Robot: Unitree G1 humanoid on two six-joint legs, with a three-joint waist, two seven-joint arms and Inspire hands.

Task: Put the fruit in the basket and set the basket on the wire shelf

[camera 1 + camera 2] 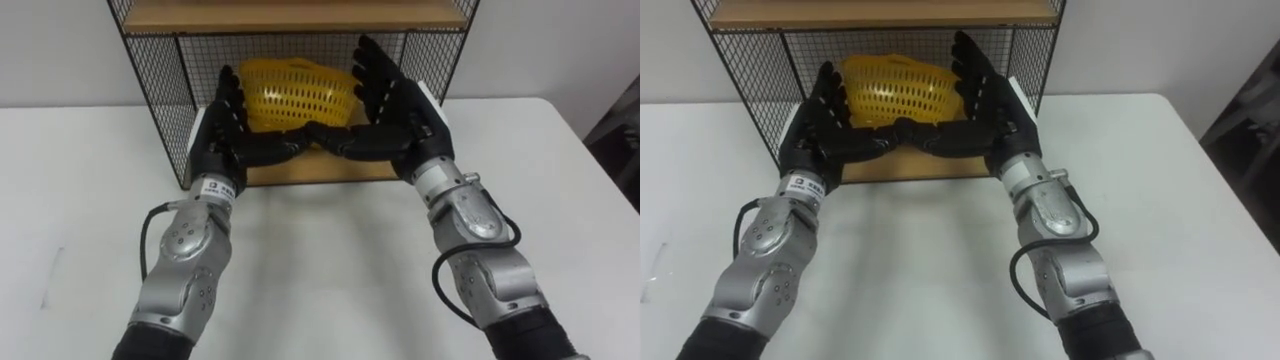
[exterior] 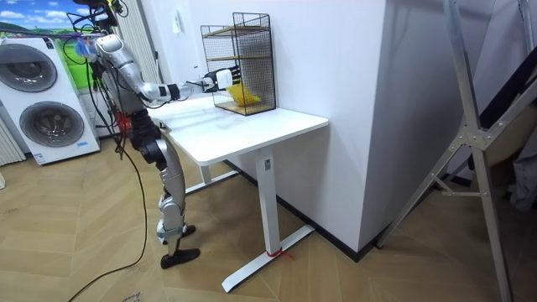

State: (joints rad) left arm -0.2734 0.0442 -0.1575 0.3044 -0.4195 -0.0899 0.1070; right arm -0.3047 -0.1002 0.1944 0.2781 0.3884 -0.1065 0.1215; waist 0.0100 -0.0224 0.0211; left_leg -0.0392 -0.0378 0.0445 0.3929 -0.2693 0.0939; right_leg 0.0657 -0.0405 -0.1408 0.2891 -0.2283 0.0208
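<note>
Well inside 1 wire shelf [image 1: 150, 75], 1 yellow basket [image 1: 295, 92] is seen on the bottom board, at the far side of 1 white table [image 1: 320, 250]. It is flanked by left hand [image 1: 220, 135] & right hand [image 1: 390, 110], both spread wide, fingers straight. 2 washing machines [image 2: 46, 96] are seen at the room view's left, on wood floor [image 2: 84, 252].

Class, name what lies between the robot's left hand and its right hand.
The yellow basket, inside the wire shelf, shows between the open left hand and the open right hand in the left eye view.
</note>
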